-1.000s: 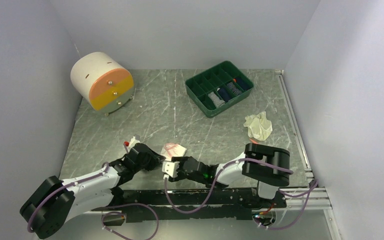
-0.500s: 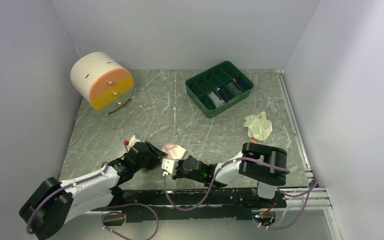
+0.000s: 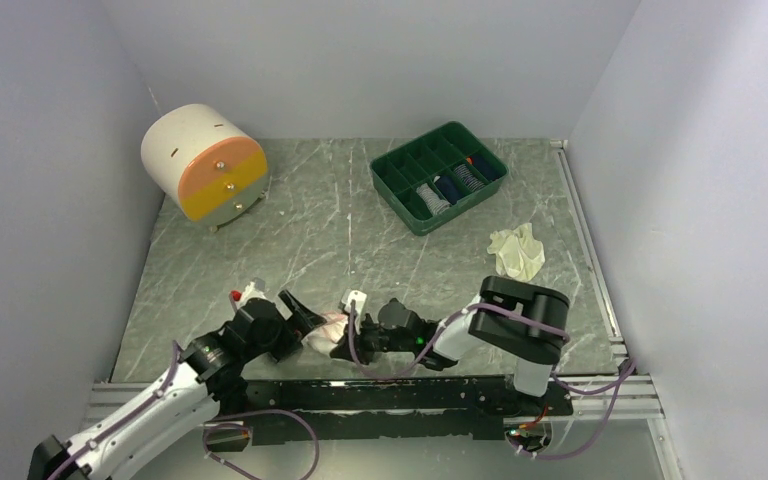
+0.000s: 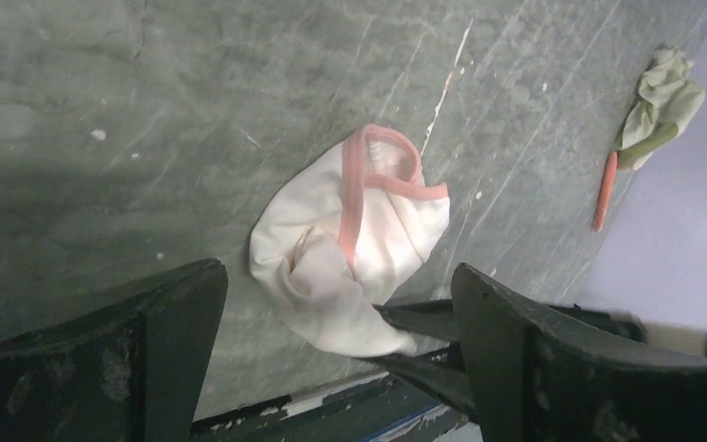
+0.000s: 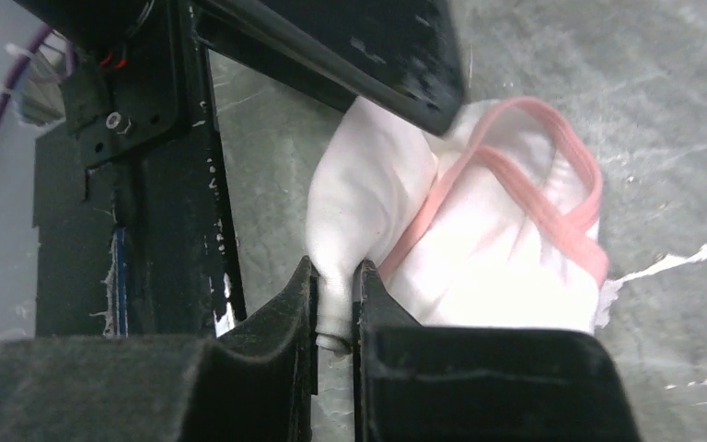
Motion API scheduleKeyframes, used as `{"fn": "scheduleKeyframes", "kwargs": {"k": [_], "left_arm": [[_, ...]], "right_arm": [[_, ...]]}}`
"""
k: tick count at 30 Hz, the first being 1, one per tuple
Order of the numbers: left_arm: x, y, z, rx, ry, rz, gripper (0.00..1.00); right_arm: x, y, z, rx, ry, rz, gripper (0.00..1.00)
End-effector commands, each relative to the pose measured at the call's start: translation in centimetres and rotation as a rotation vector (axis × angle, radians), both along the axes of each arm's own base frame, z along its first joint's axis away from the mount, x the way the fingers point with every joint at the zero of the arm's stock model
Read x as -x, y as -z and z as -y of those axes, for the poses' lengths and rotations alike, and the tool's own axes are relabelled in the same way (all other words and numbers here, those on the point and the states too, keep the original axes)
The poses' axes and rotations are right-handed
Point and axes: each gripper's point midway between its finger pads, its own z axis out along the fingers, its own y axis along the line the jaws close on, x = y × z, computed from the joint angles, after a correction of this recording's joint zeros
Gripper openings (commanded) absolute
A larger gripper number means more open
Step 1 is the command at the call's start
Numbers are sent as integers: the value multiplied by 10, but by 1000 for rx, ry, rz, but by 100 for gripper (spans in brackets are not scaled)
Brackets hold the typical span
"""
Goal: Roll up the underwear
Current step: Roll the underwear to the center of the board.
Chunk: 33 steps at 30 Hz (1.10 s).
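The white underwear with pink trim (image 3: 322, 333) lies bunched on the table close to the near edge. My right gripper (image 5: 336, 276) is shut on a twisted corner of it (image 5: 488, 249), low over the table (image 3: 344, 342). My left gripper (image 4: 336, 276) is open, one finger on each side of the garment (image 4: 359, 230), touching nothing. The top view puts it just left of the cloth (image 3: 300, 315). The right gripper's fingers (image 4: 423, 324) pinch the cloth's near end. A cream-white underwear (image 3: 517, 252) lies crumpled at the right, also in the left wrist view (image 4: 663, 97).
A round cream, orange and yellow drawer box (image 3: 205, 160) stands at the back left. A green divided tray (image 3: 405, 190) holding rolled items sits at the back centre-right. The black base rail (image 3: 390, 395) runs along the near edge, just behind both grippers.
My left gripper has opened and let go of the pink-trimmed underwear, drawing back toward the near edge. My right gripper has shut on the cloth and pulled it nearer to the rail.
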Motion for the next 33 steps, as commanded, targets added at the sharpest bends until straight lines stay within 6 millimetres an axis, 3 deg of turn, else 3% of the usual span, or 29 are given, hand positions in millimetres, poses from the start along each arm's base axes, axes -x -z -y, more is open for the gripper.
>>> {"fn": "scheduleKeyframes", "kwargs": {"k": [1, 4, 10, 18, 23, 28, 33], "left_arm": [[35, 43, -32, -146, 38, -103, 97], [43, 45, -28, -110, 62, -124, 95], [38, 29, -32, -149, 77, -83, 92], [31, 38, -15, -107, 119, -74, 76], [27, 39, -10, -112, 151, -57, 73], [28, 48, -7, -102, 152, -80, 59], [32, 55, -11, -120, 142, -105, 55]], "right_arm": [[23, 22, 10, -31, 27, -254, 0], [31, 31, 15, -69, 44, -384, 0], [23, 31, 14, -117, 145, -484, 0], [9, 52, 24, -72, 290, -611, 4], [4, 53, 28, -95, 308, -678, 5], [3, 51, 35, -117, 327, -705, 6], [1, 51, 37, -109, 332, -705, 10]]}}
